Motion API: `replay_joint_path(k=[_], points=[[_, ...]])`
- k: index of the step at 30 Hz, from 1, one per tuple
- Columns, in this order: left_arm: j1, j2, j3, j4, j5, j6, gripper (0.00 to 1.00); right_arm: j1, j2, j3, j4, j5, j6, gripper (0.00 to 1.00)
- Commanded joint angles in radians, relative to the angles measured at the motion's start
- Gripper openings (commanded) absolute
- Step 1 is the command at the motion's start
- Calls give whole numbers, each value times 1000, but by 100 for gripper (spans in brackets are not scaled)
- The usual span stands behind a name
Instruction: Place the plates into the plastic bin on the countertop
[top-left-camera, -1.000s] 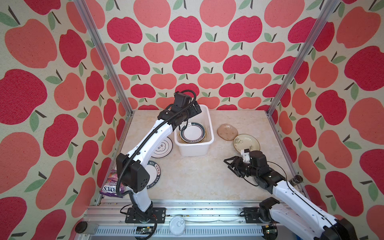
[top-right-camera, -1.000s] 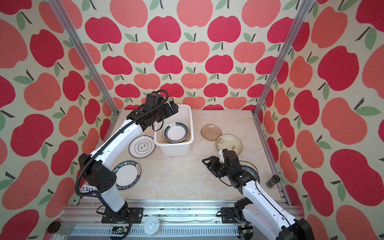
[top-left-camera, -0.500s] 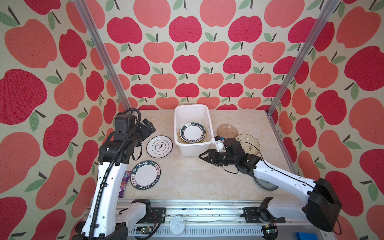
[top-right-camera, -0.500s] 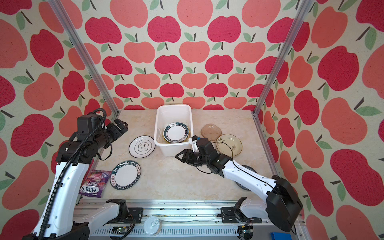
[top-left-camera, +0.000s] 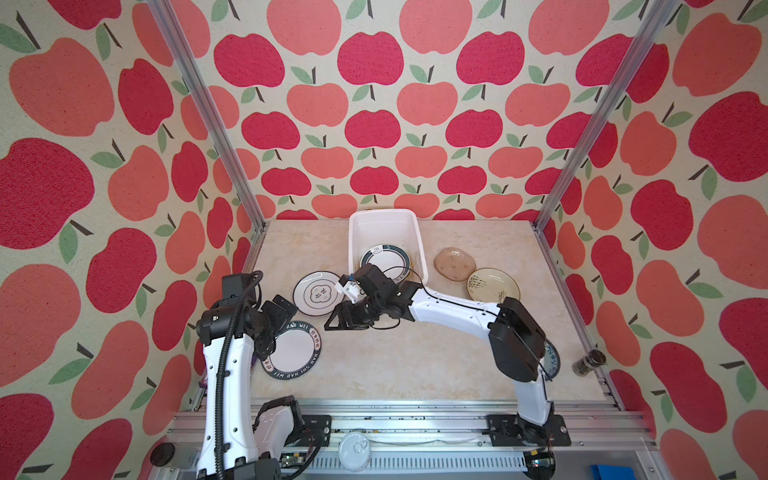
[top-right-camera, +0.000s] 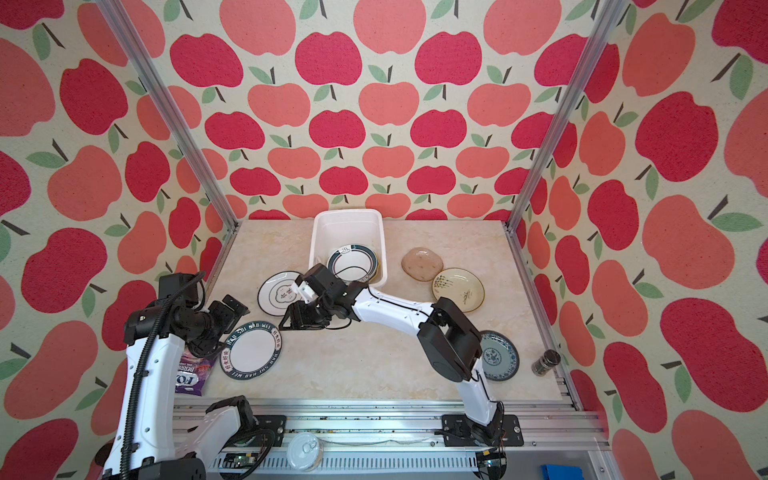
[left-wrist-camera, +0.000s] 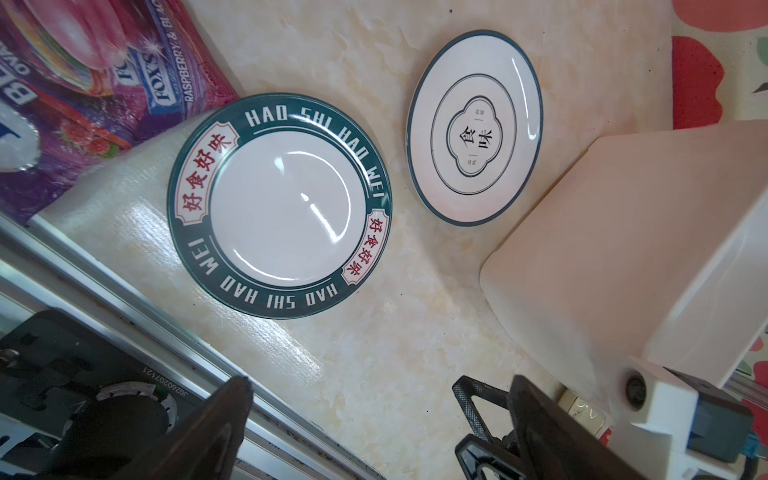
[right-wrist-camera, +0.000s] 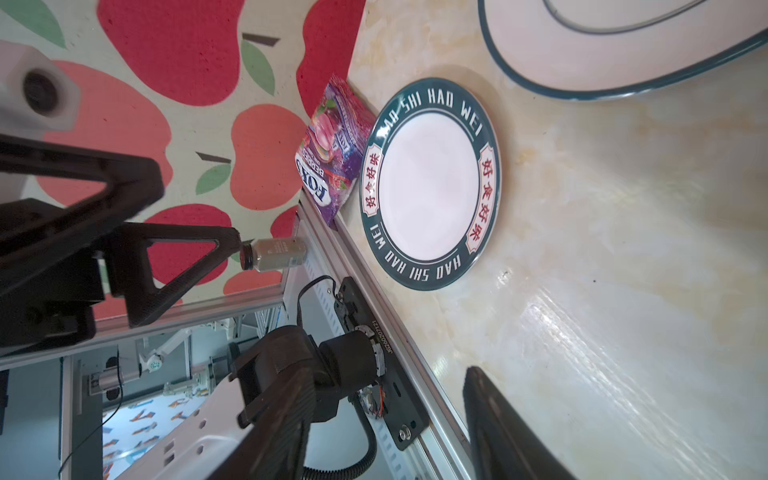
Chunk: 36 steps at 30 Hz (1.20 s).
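Progress: at least 1 plate (top-left-camera: 384, 262) is seen inside plastic bin (top-left-camera: 382, 230); 5 plates (top-left-camera: 293, 351) are left on countertop (top-left-camera: 415, 361). Jaws of left gripper (left-wrist-camera: 380, 384) and right gripper (top-left-camera: 340, 322) are spread, nothing is held.

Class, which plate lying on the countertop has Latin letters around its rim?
The green-rimmed plate reading HAO SHI HAO WEI; the others' rims bear no lettering.

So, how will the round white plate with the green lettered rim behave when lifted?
The round white plate with the green lettered rim has a glossy, highlighted face: probably rigid and slippery. It lies flat on the beige marbled countertop, so catching its edge looks hard.
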Motion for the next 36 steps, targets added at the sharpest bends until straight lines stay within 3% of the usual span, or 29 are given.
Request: replay_joint_path(k=[1,4,6,8,10,13,17,20,26,36], points=[[13,5,-22,-57,-39,11,99,28,94,160,-241,-36,-48,61],[22,26,-33,-40,-94,67,99,32,150,236,-253,-18,25,62],[23,58,-32,-32,-108,101,99,33,155,227,-200,17,141,63],[22,82,-26,-6,-92,156,100,47,130,138,-41,74,336,63],[26,106,-16,16,-97,235,99,86,80,-8,168,201,552,63],[29,170,11,34,-96,348,99,166,45,-141,290,342,725,62],[34,236,35,84,-24,436,99,182,29,-239,331,386,832,62],[54,275,54,114,-11,440,99,189,25,-211,305,443,814,63],[113,389,70,153,-19,432,99,201,107,-137,375,418,858,64],[161,583,54,254,-23,463,99,193,110,-195,455,403,923,62]])
